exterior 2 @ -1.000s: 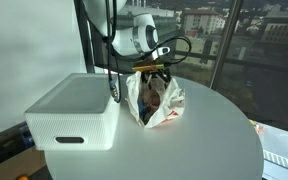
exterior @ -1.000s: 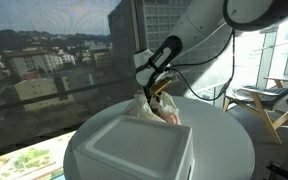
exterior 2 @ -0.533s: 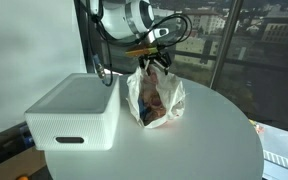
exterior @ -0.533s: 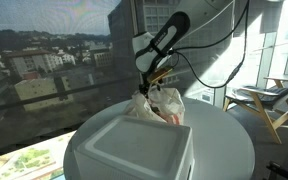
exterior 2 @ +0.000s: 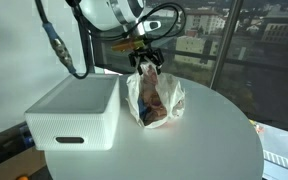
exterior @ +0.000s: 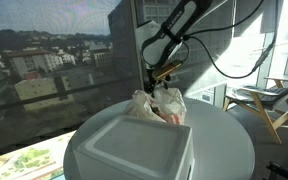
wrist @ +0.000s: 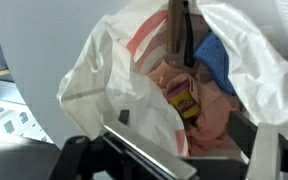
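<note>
The gripper [exterior 2: 147, 62] is seen hanging at the 12 o'clock edge of a white plastic bag [exterior 2: 156, 100] with red print. Its fingers are spread wide and nothing is held between them. Whether the fingertips brush the bag's crumpled top cannot be told.

The bag is set upright near the middle of a round white table [exterior 2: 199, 150], its mouth gaping upward. In the wrist view five things can be counted inside it: one yellow tub [wrist: 187, 100], one blue item [wrist: 214, 62] at about 1 o'clock from the tub, one pinkish bundle [wrist: 209, 128] under both, and one brown and one black stick. The two sticks are seen at 12 o'clock in the bag's mouth; what they are cannot be told.

One white lidded box [exterior 2: 72, 110] is placed at 9 o'clock from the bag in an exterior view, near it but apart. The bag's loose folds are found all round the opening and partly cover the contents. One chair [exterior: 264, 100] is seen beyond the table at 3 o'clock in an exterior view, well apart from the bag.
</note>
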Action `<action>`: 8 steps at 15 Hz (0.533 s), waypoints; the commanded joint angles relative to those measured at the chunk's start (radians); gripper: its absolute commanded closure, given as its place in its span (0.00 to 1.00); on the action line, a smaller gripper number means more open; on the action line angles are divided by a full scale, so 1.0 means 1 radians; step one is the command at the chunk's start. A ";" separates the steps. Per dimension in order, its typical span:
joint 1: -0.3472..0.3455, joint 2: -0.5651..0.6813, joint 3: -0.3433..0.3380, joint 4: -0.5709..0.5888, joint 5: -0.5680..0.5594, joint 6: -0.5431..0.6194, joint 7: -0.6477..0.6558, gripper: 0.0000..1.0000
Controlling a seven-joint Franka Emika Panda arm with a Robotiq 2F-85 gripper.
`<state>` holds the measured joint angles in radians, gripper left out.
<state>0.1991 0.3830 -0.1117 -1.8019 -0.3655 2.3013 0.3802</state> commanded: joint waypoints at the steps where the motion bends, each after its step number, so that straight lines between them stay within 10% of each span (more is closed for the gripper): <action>1: 0.002 -0.208 0.032 -0.248 -0.016 0.029 0.046 0.00; 8: -0.037 -0.438 0.100 -0.509 -0.080 0.091 0.236 0.00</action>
<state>0.1963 0.0537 -0.0455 -2.2004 -0.4034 2.3346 0.5256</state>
